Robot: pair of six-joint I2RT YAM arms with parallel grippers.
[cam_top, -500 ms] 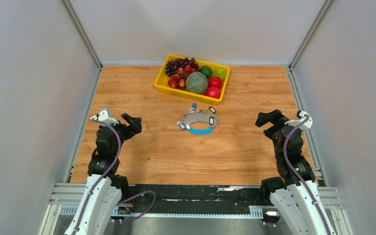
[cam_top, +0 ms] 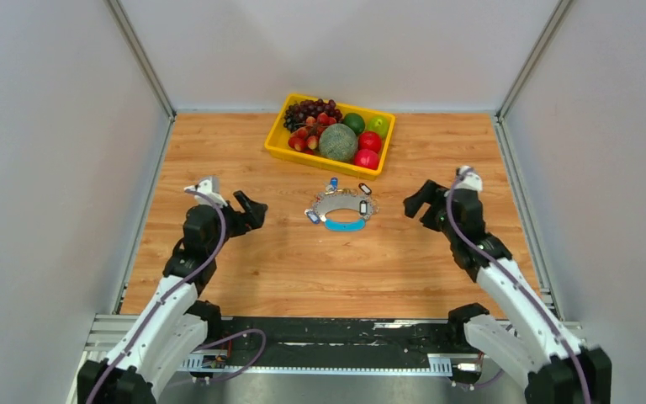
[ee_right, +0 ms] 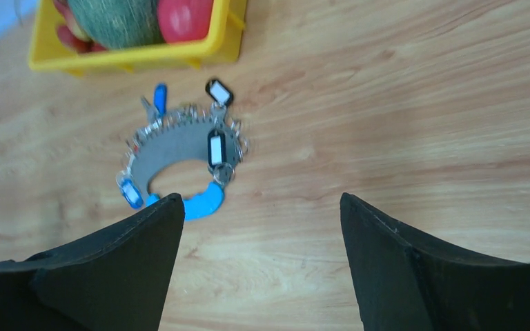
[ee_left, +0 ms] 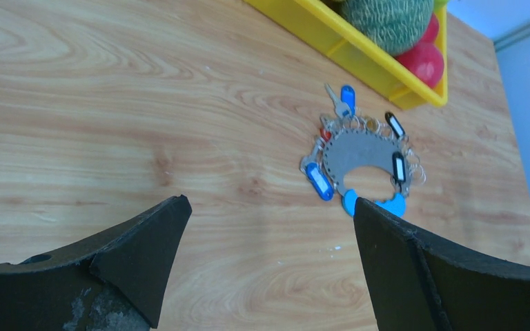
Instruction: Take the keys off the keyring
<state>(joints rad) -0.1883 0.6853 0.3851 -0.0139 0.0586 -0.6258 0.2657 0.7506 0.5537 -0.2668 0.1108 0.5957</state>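
The keyring (cam_top: 336, 204) lies flat mid-table, a grey crescent closed by a bright blue band (cam_top: 344, 225). Small keys with blue (cam_top: 332, 183) and black-and-white heads (cam_top: 364, 188) hang round its edge. My left gripper (cam_top: 253, 209) hovers left of it, open and empty; my right gripper (cam_top: 415, 203) hovers right of it, also open and empty. In the left wrist view the keyring (ee_left: 359, 148) sits ahead and to the right of the open gripper (ee_left: 269, 201). From the right wrist, the keyring (ee_right: 179, 141) lies ahead and left of the open gripper (ee_right: 260, 196).
A yellow tray (cam_top: 324, 165) of fruit, with grapes, a melon and apples, stands just behind the keyring. Grey walls and metal rails close in the wooden table (cam_top: 303, 261) on three sides.
Both arms have stretched forward and inward toward the keyring, the left gripper moving right and the right gripper moving left. The keyring has not moved.
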